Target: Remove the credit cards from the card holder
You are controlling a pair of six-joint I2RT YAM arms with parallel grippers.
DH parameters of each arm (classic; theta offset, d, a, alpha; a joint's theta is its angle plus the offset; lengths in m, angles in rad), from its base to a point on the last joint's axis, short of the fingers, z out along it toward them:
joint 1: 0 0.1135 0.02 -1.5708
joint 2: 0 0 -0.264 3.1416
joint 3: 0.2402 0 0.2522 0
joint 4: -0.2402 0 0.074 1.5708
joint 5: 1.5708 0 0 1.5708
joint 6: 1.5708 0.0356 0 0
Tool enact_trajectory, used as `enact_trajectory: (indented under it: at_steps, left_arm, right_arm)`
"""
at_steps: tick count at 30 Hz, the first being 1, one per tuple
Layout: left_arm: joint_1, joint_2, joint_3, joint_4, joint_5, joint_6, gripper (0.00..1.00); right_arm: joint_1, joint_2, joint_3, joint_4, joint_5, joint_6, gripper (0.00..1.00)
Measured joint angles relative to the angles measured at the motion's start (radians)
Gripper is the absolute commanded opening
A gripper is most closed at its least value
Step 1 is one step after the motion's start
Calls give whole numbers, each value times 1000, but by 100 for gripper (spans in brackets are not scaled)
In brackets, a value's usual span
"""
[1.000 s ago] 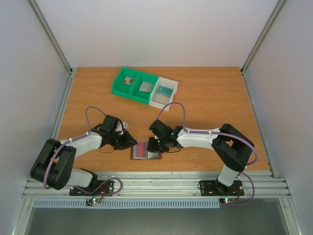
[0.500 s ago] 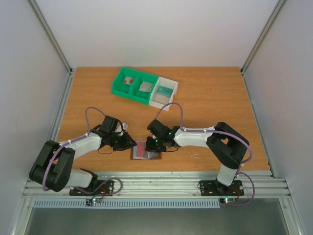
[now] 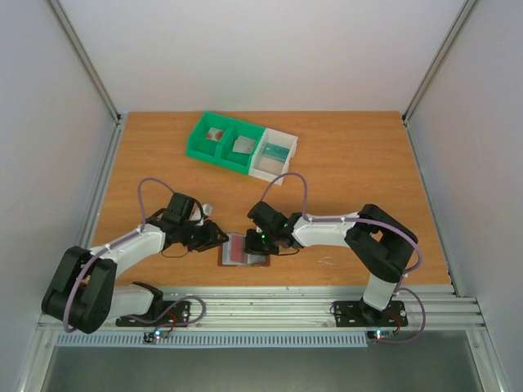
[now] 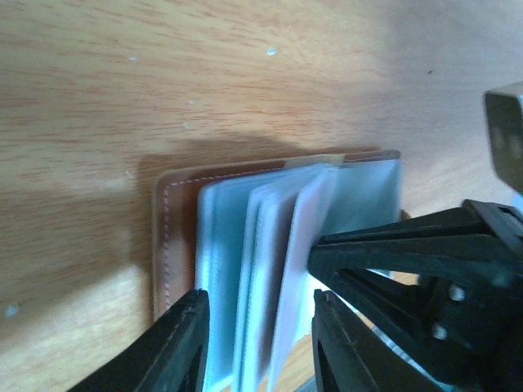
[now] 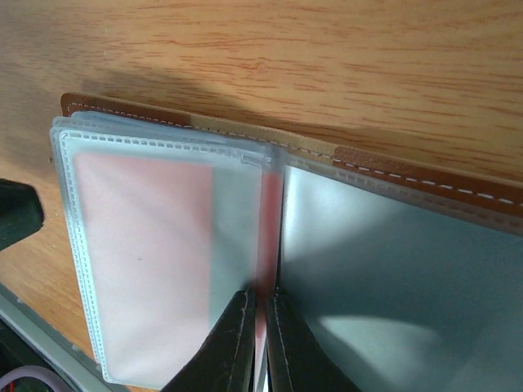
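The right gripper [image 5: 261, 296] is almost closed: its two fingers stand close together at the spine of the open card holder [image 5: 425, 181], with a narrow red strip, the edge of a red credit card [image 5: 270, 220], pinched between them. To one side of the fingers a frosted plastic sleeve [image 5: 147, 245] lies flat with pink showing through it. To the other side is a grey-blue inner pocket [image 5: 392, 278].

The left gripper [image 4: 260, 298] is parted. One finger sits over the brown stitched edge of the card holder [image 4: 176, 237] and the other beside the raised sleeves [image 4: 270, 237], so the fanned sleeves stand between the fingers. The black body of the right gripper [image 4: 425, 278] crowds in just beyond them.

From above, the card holder [image 3: 243, 251] lies open on the wooden table [image 3: 368, 163], with the left gripper [image 3: 214, 237] touching its left side and the right gripper [image 3: 257, 242] over its right half. Both arms are stretched low, with their forearms converging on the card holder, and a purple cable loops over each.

A green bin [image 3: 221, 140] and a white bin [image 3: 274, 153] sit side by side well beyond the card holder. Their contents are too small to identify or read.
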Motion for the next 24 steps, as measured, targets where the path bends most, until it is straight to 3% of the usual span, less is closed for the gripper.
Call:
enact_trajectory:
  at_steps: [13,24]
  left_arm:
    - [0,-55,-1,62,84,-60,49]
    - [0,86,-37,247,169,-128,48]
  right_arm:
    - [0,-3,-17,35,-1,8,6]
    - [-1,-6,-44,92,-8,21,6]
